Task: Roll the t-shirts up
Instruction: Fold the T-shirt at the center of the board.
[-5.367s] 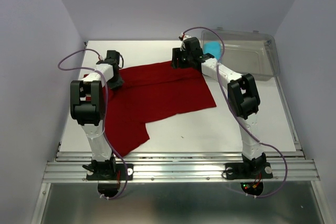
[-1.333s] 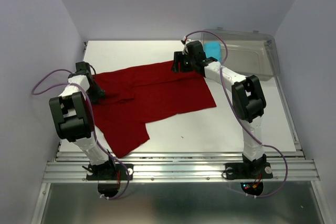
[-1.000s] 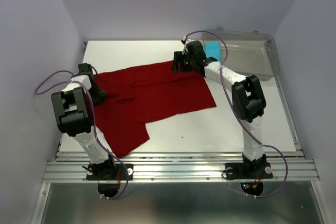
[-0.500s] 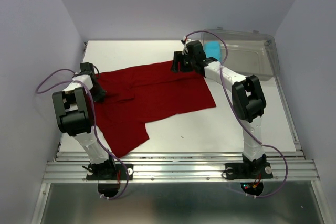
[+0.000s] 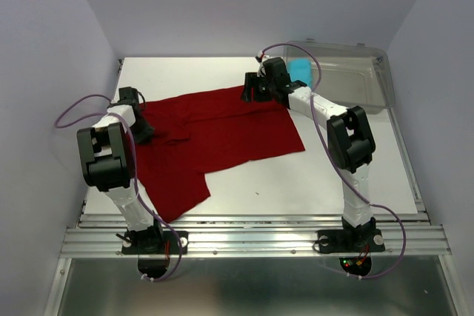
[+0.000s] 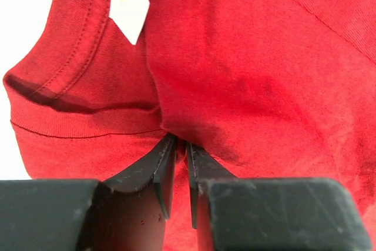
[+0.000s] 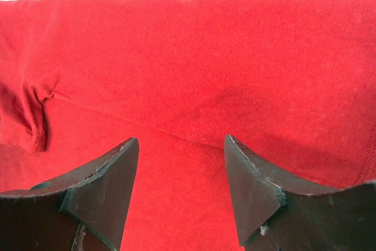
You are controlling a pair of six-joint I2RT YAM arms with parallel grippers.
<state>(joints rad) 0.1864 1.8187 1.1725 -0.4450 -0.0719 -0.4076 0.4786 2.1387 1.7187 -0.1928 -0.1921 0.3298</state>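
— Red cotton spread nearly flat across the table (image 5: 333, 175): the dark red t-shirt (image 5: 215, 135), with a loose corner toward the near edge. Why held at both ends?

— Probably to take out slack before rolling. Clenched on a raised fold just below the collar (image 6: 70, 57), going by the left gripper (image 6: 181, 145) in its wrist view. Nothing between the jaws but cloth.

— And opposite?

— Spread wide at the far edge of the shirt, gripping nothing: the right gripper (image 7: 181, 139). Not resting on the cloth but held above it.

— Why parked there?

— Likely lined up to take that far edge and pull against the left pinch. Only a guess, though.

— And the light cyan-blue t-shirt (image 5: 298, 69)?

— Already a compact roll, tucked in the near-left end of the clear plastic bin (image 5: 363, 86), just behind the right wrist.

— Halfway through, then?

— Roughly. Flattening stage for the red one, with wrinkles near the collar and no roll begun.
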